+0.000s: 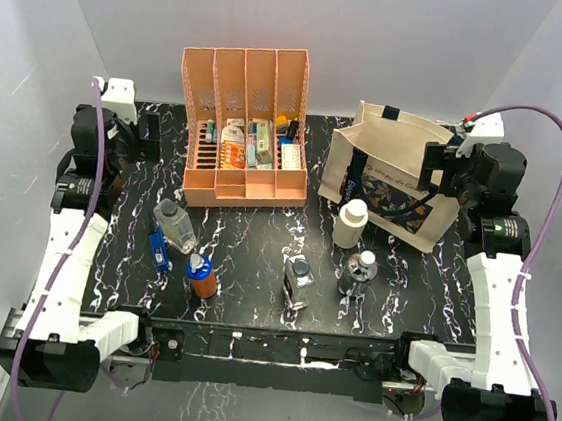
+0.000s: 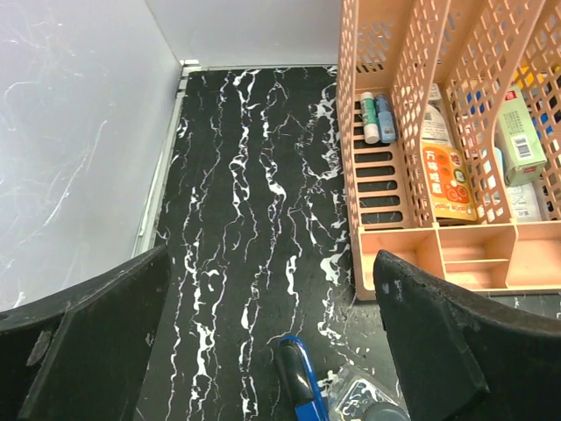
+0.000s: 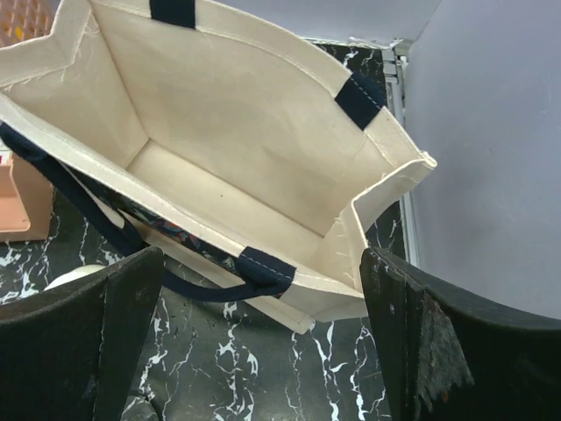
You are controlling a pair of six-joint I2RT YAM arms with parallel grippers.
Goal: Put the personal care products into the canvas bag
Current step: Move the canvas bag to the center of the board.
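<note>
The cream canvas bag stands open at the back right; its inside holds nothing. Six personal care products stand on the black marbled table: a white cylinder, a dark round white-topped bottle, a clear square dark-capped bottle, an orange-brown blue-capped bottle, a small blue bottle and a clear grey-capped bottle. My left gripper is open, raised at the back left, with the small blue bottle well below it, nearer the front. My right gripper is open above the bag's right side.
An orange four-slot file rack with small packs and pens stands at the back centre, close to the right finger of my left gripper. White walls enclose the table on the left, back and right.
</note>
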